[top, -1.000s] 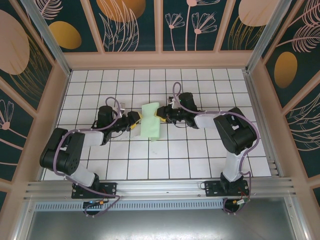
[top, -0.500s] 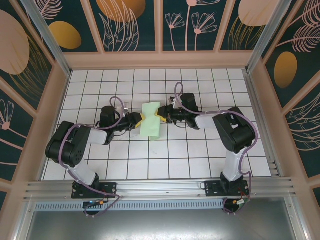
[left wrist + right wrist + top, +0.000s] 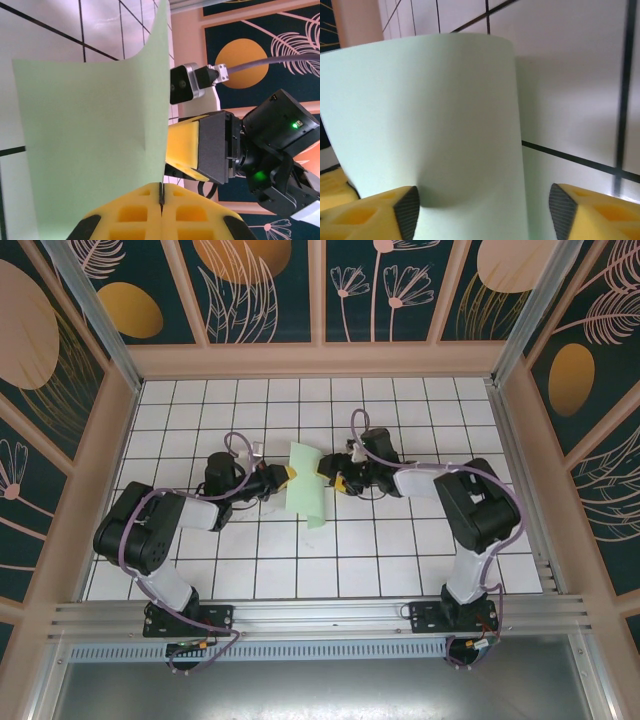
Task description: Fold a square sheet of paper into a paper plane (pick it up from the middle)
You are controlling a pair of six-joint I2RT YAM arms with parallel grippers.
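Note:
The square sheet of paper (image 3: 305, 487) is pale mint green and stands curled on edge at the middle of the table. My left gripper (image 3: 287, 475) is shut on its left edge. In the left wrist view the yellow pads (image 3: 135, 215) meet with the thin sheet (image 3: 90, 135) pinched between them at the left gripper (image 3: 161, 190). My right gripper (image 3: 331, 476) is at the sheet's right side with its jaws open. In the right wrist view the curved sheet (image 3: 435, 125) bulges between the spread fingertips (image 3: 409, 210) of the right gripper (image 3: 485, 212), which do not press it.
The white gridded table (image 3: 400, 550) stretches out on all sides of the sheet. Patterned walls (image 3: 90, 440) close in the left, back and right. A metal rail (image 3: 320, 615) runs along the near edge by the arm bases.
My left gripper moved in and shut on the sheet's left edge. My right gripper opened and let go. The sheet shifted slightly right and stands more upright.

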